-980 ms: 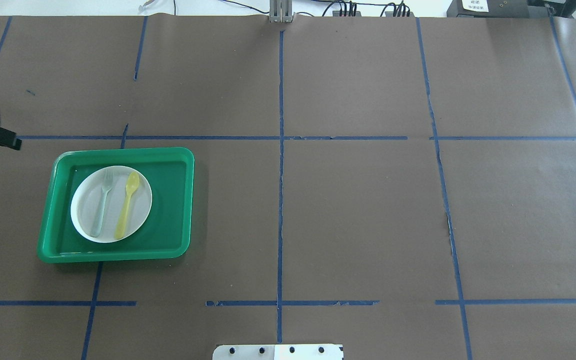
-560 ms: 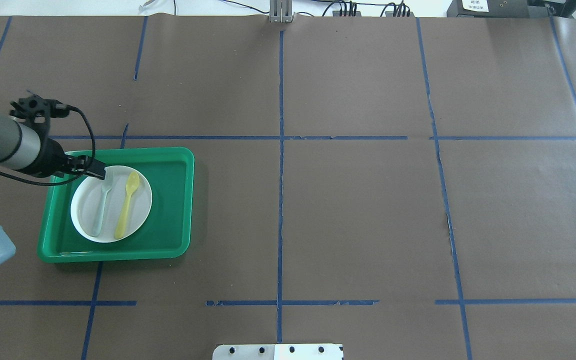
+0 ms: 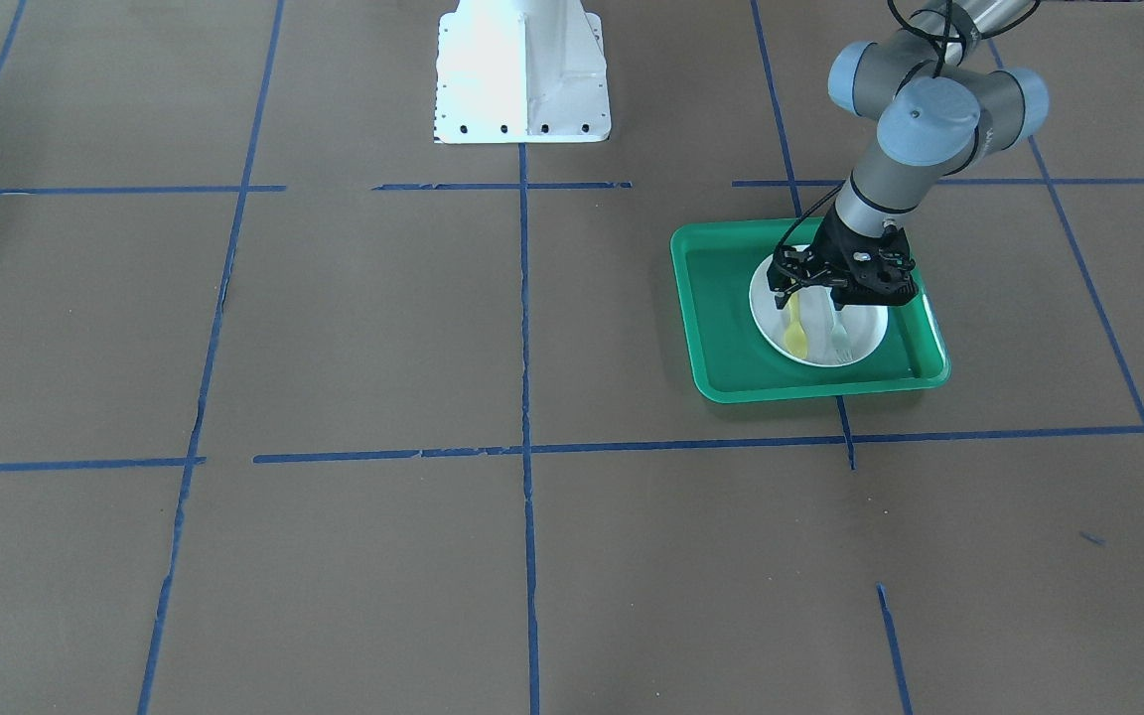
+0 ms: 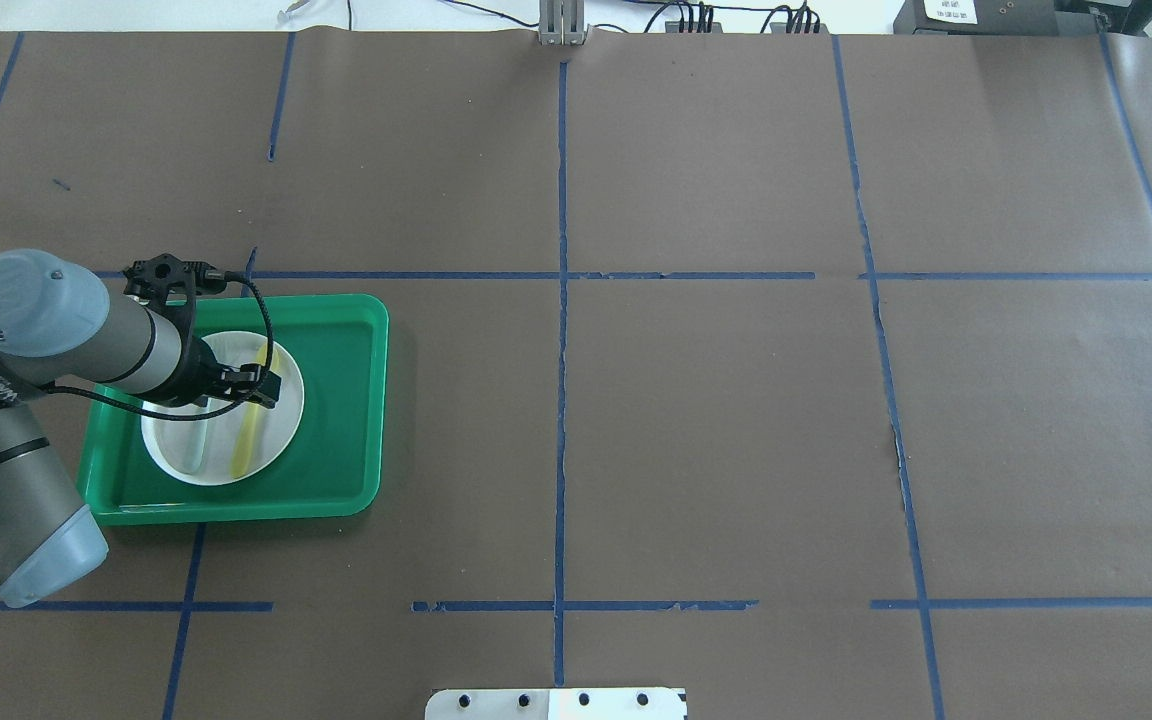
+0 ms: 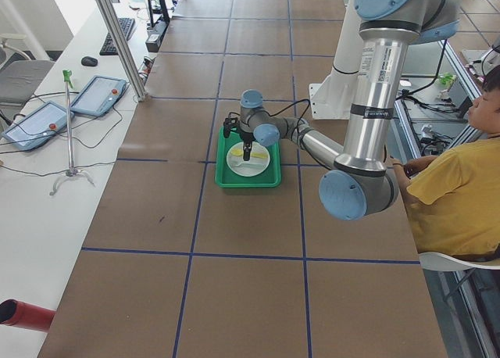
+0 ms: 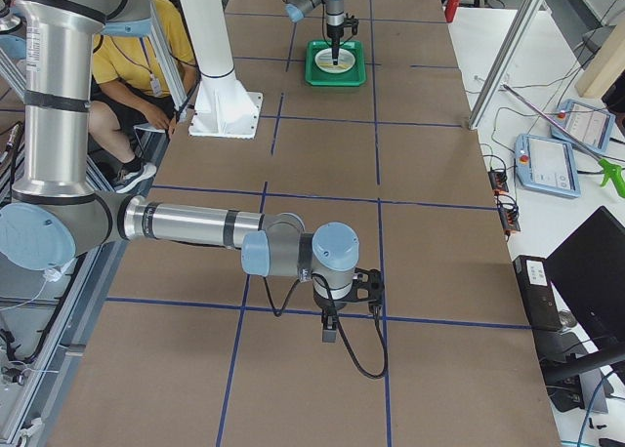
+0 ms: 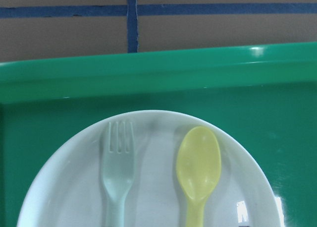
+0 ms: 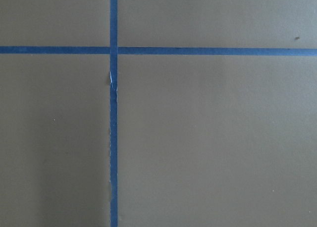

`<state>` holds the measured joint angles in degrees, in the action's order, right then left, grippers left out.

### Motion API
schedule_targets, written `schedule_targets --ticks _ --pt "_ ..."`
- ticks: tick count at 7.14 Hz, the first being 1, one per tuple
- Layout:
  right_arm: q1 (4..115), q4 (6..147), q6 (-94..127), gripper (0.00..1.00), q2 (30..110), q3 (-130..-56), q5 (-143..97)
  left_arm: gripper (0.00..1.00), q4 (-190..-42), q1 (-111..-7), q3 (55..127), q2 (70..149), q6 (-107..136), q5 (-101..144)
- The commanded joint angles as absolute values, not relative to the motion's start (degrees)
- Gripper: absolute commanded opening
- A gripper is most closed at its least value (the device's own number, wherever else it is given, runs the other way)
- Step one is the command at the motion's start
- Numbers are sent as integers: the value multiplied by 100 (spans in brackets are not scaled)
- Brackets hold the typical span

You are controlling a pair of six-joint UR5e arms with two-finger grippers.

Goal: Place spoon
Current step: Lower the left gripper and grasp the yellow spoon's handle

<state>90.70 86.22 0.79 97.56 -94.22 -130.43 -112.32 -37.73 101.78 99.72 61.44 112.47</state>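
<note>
The yellow spoon (image 7: 199,162) lies on a white plate (image 7: 153,187), bowl toward the table's far side, to the right of a pale grey-green fork (image 7: 118,167). The plate sits in a green tray (image 4: 346,400). In the overhead view my left gripper (image 4: 261,390) hangs over the plate and hides the spoon's bowl, while the handle (image 4: 248,440) shows. In the front view it (image 3: 830,296) points down above both utensils, and the spoon (image 3: 796,338) shows below it. It is open; I cannot tell if it is starting to close. My right gripper (image 6: 330,332) hovers over bare table far from the tray; I cannot tell its state.
The tray stands in the left half of the brown paper-covered table, which is marked with blue tape lines (image 4: 561,300). The robot's white base plate (image 3: 522,70) is at the near middle edge. A person in yellow (image 5: 453,194) sits beside the robot.
My left arm has come in from the left edge and swung right, from outside the tray to over the plate. Spoon, fork and tray have not moved.
</note>
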Motion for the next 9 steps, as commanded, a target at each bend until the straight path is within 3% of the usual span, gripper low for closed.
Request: schedule_targets --ticks 1,3,6,9 --pt "9070 8622 79 100 9756 -9422 -13043 55 -11232 -3727 10037 10098 6135 11259" --pt "9070 8622 79 100 9756 -9422 -13043 50 -11233 -3700 10037 10116 6144 11267" --pt "9070 8622 70 100 9756 -9422 -13043 0 -11232 -3700 10046 10107 6144 11303" --pt "9070 8622 79 100 9756 -9422 -13043 0 -11084 -3997 10440 10028 6135 11303"
